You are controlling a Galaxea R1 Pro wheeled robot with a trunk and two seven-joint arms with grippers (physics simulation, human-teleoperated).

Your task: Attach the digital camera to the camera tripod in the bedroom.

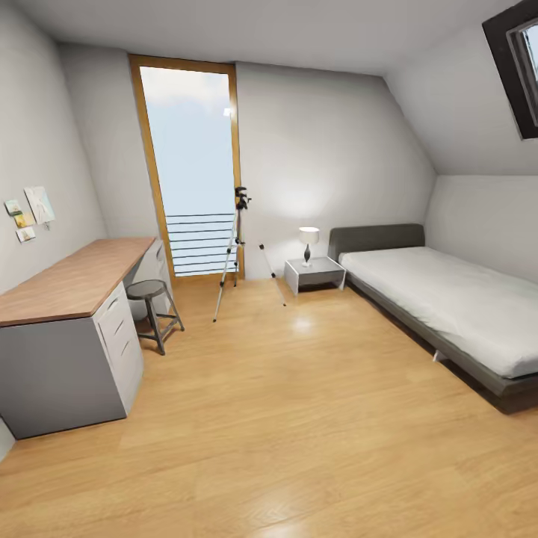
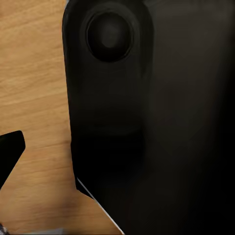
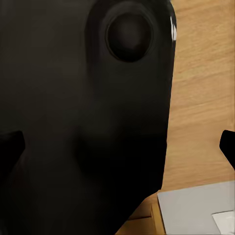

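In the left wrist view, a black fingertip (image 2: 9,154) juts in at the frame's edge beside a large black part of the robot's body (image 2: 147,122), above light wood floor (image 2: 34,73); whether the left claw is open or closed cannot be told. In the right wrist view two black fingertips (image 3: 10,147) sit at opposite edges of the frame, so the right claw stands spread wide with nothing between them. From the head view, bare floor runs ahead to a wood-topped desk (image 1: 71,280) with white drawers along the left wall and a round stool (image 1: 152,302) beside it. A grey low bed (image 1: 441,299) lies at right. Farther off, the camera tripod (image 1: 237,250) stands before the tall window (image 1: 193,164), with a nightstand (image 1: 314,273) carrying a small lamp (image 1: 308,243) between tripod and bed.
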